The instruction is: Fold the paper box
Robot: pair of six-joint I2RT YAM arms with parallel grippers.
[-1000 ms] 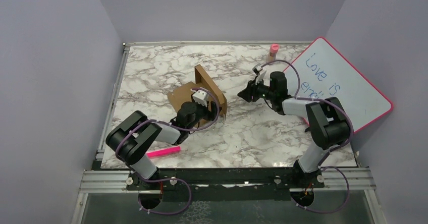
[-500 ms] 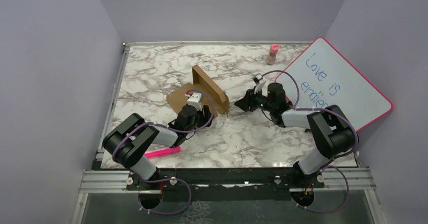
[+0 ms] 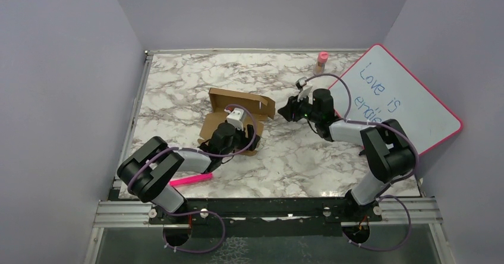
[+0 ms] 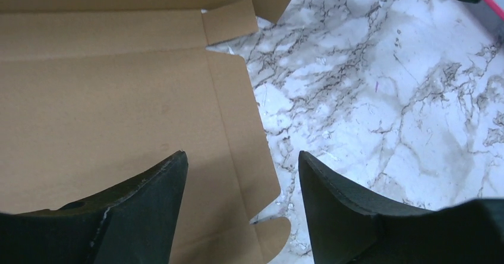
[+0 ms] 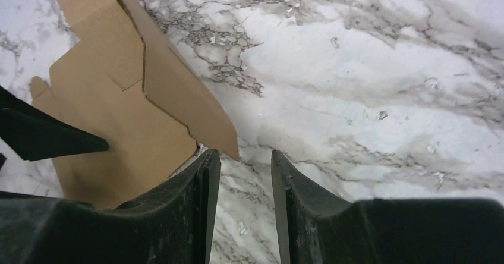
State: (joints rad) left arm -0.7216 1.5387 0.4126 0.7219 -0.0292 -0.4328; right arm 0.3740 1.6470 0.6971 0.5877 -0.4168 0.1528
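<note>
The paper box (image 4: 107, 97) is plain brown cardboard, matt and slightly fibrous, with clean die-cut edges. The desk (image 4: 386, 97) is smooth, marble-patterned in white and grey, with a faint sheen. The left claw (image 4: 241, 163) and right claw (image 5: 243, 157) have matt black fingers, faintly grainy like plastic. The whiteboard (image 3: 404, 103) face looks glossy.

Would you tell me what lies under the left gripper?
The paper box, its edge below the open left gripper, with marble table beside it. Whatever the cardboard covers is hidden.
</note>
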